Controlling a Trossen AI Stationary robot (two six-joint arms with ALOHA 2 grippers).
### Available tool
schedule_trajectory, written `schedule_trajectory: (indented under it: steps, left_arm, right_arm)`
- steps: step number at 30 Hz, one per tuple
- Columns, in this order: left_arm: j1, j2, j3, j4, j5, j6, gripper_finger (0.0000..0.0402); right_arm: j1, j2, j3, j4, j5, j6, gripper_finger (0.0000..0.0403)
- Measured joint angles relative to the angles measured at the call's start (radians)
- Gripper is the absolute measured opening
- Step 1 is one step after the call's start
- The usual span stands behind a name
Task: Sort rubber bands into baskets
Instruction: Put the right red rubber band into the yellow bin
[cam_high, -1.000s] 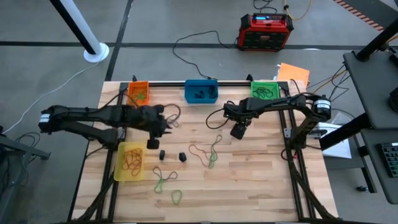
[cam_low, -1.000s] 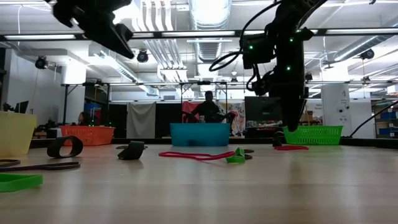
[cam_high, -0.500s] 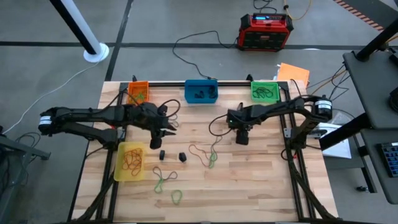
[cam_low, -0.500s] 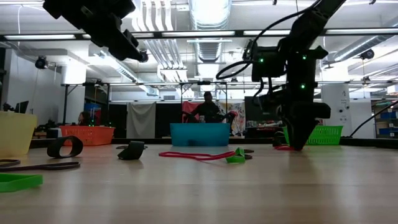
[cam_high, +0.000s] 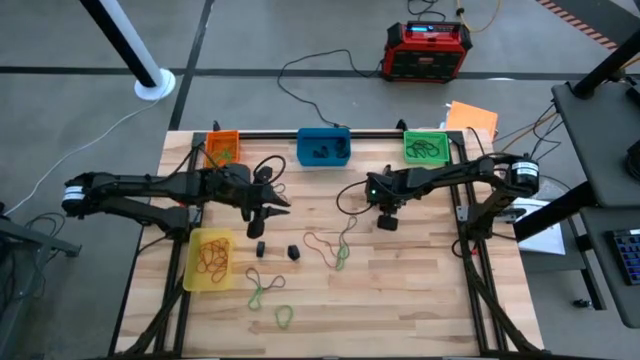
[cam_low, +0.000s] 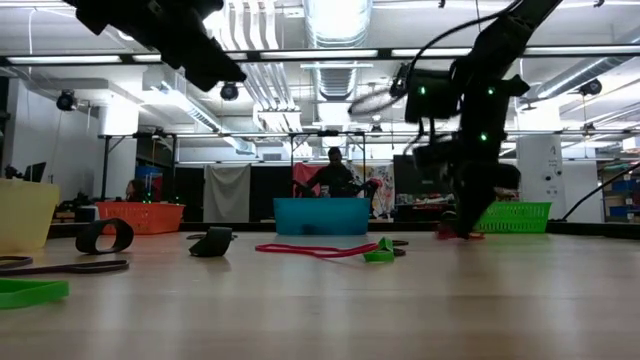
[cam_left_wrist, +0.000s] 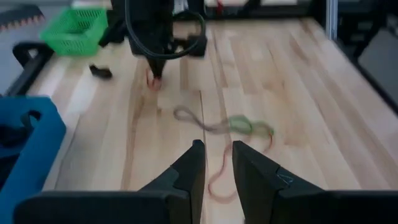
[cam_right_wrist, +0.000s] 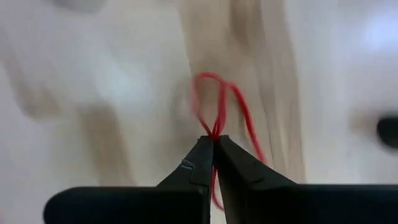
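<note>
My right gripper (cam_high: 388, 222) stands on the wooden table right of centre, pointing steeply down and shut on a thin red rubber band (cam_right_wrist: 224, 99). My left gripper (cam_left_wrist: 217, 152) hovers above the table's left half, open, with nothing between its fingers. Loose rubber bands lie flat on the table: a red-brown and green tangle (cam_high: 335, 245), green loops (cam_high: 258, 290), and two black bands (cam_high: 260, 247). The orange basket (cam_high: 223, 148), blue basket (cam_high: 324, 146) and green basket (cam_high: 427, 146) line the far edge. The yellow basket (cam_high: 210, 259) sits near left, with orange-red bands inside. My right gripper pinches the red band between its two fingertips, where two strands of the loop run together (cam_right_wrist: 217, 126). The fingers come from above, pointing steeply down. The rest of the loop lies slack on the table (cam_low: 455, 236) beyond the fingertips.
A red-and-black power box (cam_high: 427, 48) and cables sit on the floor beyond the far edge. Black cables (cam_high: 345, 195) loop over the table near both arms. A person (cam_low: 334, 172) shows far behind the table. Bare wood stretches along the near right (cam_high: 420, 300).
My right gripper has gone down to the table, rolled about its own line, and shut on the red band. My left gripper has tipped up from pointing down toward a flatter slant facing the table's right; its opening is unchanged.
</note>
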Motion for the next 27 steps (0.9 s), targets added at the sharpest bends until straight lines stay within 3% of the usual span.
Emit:
schedule_trajectory:
  steps: [6,11,20,27]
  left_arm:
    - [0.0,0.003,-0.062,0.123,0.001,-0.015,0.0077]
    - [0.0,0.014,-0.115,0.266,0.001,-0.037,0.0124]
    - [0.0,0.095,-0.163,0.507,-0.005,-0.063,0.0245]
    - [0.0,0.188,-0.171,0.636,-0.005,-0.061,0.0281]
  right_arm:
    - [0.025,-0.085,-0.012,0.221,-0.125,0.007,0.0009]
    - [0.06,-0.091,-0.027,0.55,-0.225,-0.002,0.0009]
    - [0.125,0.0,-0.027,1.095,-0.256,-0.05,0.0009]
    - [0.132,0.07,-0.022,1.258,-0.254,-0.058,0.0009]
